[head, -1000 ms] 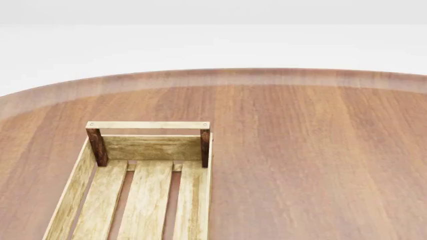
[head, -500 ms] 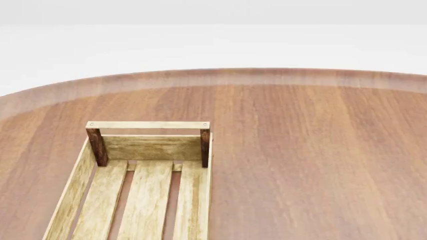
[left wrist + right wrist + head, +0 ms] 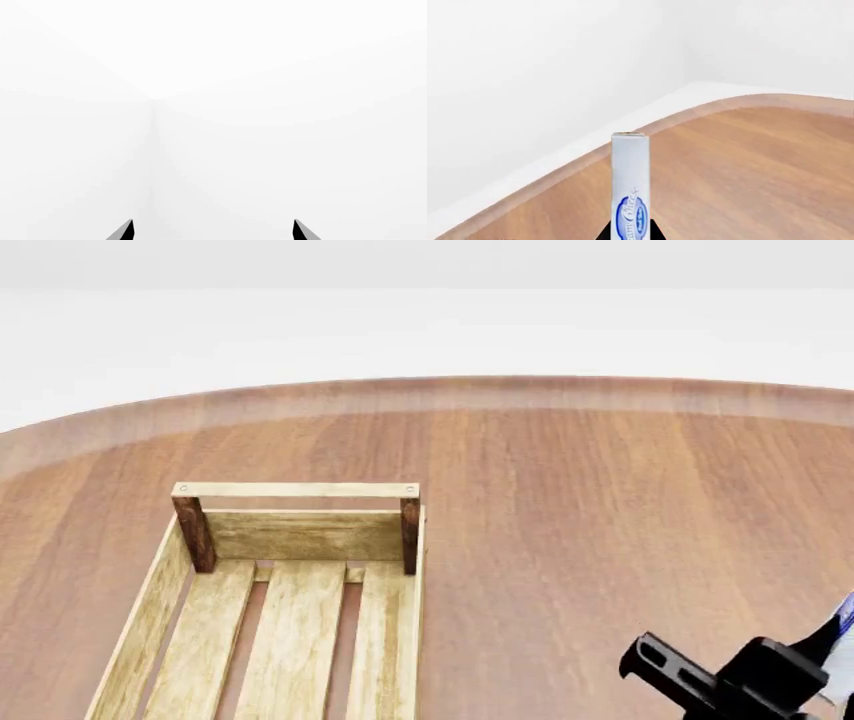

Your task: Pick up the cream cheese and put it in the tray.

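Here the right gripper is clamped on the cream cheese, which in the right wrist view stands edge-on between the dark fingertips, its long axis running straight out from the gripper, blue oval label near the held end, above the wooden counter. In the head view the right gripper shows at the lower right, well apart from the tray, whose long axis runs away from the robot. The left gripper has its fingertips spread apart against blank white.
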